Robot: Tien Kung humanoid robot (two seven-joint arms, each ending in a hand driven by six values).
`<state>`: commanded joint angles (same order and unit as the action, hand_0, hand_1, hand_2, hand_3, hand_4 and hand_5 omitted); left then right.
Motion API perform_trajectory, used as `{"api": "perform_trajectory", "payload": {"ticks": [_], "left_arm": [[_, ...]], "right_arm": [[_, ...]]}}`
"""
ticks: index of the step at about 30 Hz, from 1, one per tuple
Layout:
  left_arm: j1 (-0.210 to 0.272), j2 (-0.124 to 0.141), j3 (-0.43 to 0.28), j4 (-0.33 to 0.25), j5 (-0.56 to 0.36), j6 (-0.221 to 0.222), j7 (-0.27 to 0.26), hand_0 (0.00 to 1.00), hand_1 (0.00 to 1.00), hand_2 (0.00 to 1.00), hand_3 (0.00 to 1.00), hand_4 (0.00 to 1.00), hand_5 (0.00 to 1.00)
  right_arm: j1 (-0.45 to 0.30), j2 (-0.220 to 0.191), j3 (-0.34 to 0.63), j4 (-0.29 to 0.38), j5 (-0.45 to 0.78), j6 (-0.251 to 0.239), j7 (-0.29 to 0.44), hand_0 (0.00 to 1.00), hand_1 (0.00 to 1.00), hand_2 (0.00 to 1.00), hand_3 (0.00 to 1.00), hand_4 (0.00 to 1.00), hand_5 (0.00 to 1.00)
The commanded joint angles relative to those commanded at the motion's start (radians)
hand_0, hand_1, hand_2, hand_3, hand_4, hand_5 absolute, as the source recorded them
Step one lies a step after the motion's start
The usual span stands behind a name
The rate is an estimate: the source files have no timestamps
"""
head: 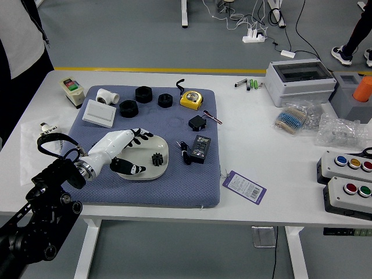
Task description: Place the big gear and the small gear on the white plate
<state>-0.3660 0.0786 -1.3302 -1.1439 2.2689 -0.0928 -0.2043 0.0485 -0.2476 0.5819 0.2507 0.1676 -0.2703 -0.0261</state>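
My left hand [146, 152] reaches over the white plate [135, 152] with thumb and fingers spread apart, holding nothing. One black toothed gear [157, 159] lies on the right part of the plate, just beyond the fingertips and apart from them. Whether it is the big or the small one I cannot tell. No second gear can be made out clearly; the hand and wrist cover the plate's left side and some of the mat there.
Around the plate on the blue mat [174, 189] lie a white box [99, 114], black rings [129, 108], a yellow tape measure [191, 99] and a black box [200, 149]. A purple tag [244, 187] is right of the mat. A person stands at the far left.
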Motion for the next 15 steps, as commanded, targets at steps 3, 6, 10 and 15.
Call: {"api": "perform_trajectory", "payload": {"ticks": [3,6,10,15], "left_arm": [[-0.008,0.012,-0.028,-0.007,0.000,0.004,0.002,0.565,0.689,0.785,0.810,0.940,0.002],[-0.021,0.029,-0.064,0.006,0.000,-0.006,-0.009,0.565,0.691,0.781,0.805,0.936,0.002],[-0.044,0.054,-0.092,0.037,0.000,-0.023,-0.016,0.565,0.691,0.781,0.805,0.936,0.002],[-0.085,0.103,-0.095,0.095,0.000,-0.041,-0.034,0.567,0.697,0.783,0.808,0.911,0.002]], "right_arm": [[-0.001,0.000,-0.004,0.000,0.000,0.001,-0.001,0.711,0.716,0.752,0.567,0.802,0.667],[-0.003,0.001,-0.007,-0.001,0.002,0.001,-0.001,0.711,0.716,0.751,0.567,0.802,0.667],[-0.003,0.001,-0.010,-0.001,0.005,0.001,-0.001,0.711,0.716,0.751,0.567,0.802,0.667],[-0.002,0.001,-0.008,-0.001,0.004,0.001,-0.002,0.711,0.716,0.750,0.567,0.797,0.659]]}}
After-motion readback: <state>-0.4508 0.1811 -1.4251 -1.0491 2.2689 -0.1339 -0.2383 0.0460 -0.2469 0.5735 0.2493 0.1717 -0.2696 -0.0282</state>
